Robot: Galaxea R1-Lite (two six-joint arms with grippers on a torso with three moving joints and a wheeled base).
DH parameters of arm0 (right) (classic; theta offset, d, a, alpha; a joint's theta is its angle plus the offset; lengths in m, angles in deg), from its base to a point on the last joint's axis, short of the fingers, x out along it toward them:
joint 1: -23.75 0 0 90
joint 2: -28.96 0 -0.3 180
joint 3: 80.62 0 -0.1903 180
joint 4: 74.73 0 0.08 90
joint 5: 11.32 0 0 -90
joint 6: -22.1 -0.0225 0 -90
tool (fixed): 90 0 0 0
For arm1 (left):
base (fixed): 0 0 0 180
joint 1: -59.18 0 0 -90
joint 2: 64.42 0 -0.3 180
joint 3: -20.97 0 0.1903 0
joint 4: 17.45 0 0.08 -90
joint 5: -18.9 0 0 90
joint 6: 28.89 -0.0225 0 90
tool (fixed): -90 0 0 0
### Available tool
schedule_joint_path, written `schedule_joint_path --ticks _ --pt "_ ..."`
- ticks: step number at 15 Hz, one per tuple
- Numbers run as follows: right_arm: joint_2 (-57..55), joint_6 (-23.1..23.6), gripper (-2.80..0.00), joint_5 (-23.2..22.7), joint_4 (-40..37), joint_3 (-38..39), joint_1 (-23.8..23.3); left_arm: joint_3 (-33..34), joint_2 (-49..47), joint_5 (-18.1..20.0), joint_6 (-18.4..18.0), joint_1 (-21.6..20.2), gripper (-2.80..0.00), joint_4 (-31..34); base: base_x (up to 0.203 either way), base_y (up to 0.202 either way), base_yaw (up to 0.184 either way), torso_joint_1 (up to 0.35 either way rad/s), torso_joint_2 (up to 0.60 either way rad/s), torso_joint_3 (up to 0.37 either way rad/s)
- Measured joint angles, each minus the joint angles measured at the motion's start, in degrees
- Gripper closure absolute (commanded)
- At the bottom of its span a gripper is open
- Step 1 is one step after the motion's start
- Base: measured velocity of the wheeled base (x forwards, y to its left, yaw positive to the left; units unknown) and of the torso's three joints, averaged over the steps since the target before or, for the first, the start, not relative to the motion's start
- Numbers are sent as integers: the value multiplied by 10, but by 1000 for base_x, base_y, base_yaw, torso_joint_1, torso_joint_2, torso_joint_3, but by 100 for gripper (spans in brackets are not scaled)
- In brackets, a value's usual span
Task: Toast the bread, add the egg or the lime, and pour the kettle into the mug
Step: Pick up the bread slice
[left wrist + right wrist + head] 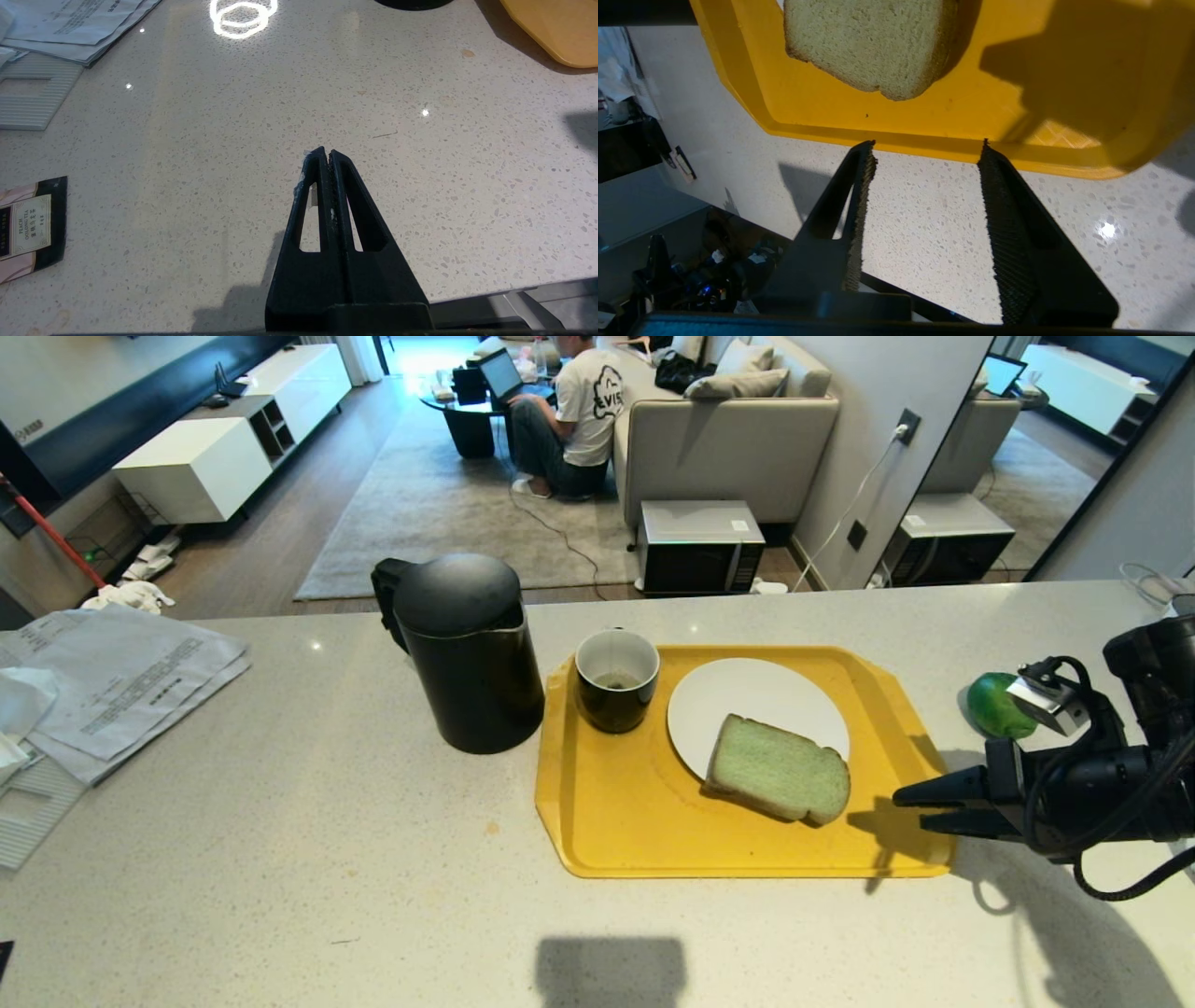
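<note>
From the head view we see a yellow tray near the middle of the table. On the tray a white plate lies toward the far edge, and the bread rests half on the plate's near rim and half on the tray floor. The mug stands in the tray's far left corner. The kettle stands on the table, just beside the tray's left edge. The lime lies on the table to the right of the tray, partly hidden by the right arm. The right pincer hangs at the tray's right near corner, its fingers apart and empty. Papers lie at the table's left edge.

In the left wrist view we see the left pincer closed, holding nothing, above bare table, with a tea packet nearby.

In the right wrist view the right pincer stands moderately wide, its tips at the tray rim, with the bread beyond.
</note>
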Motion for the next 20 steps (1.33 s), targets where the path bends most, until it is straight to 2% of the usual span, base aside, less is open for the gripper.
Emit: schedule_joint_path --ticks 4,11,20 --pt "-31 -4 -280 -27 19 -8 0 0 0 0 0 0 0 0 0 0 0 0 0 0" --pt "-89 -6 -280 -36 20 -43 -3 0 0 0 0 0 0 0 0 0 0 0 0 0" --pt "-122 -42 -280 -38 15 -82 -2 0 0 0 0 0 0 0 0 0 0 0 0 0"
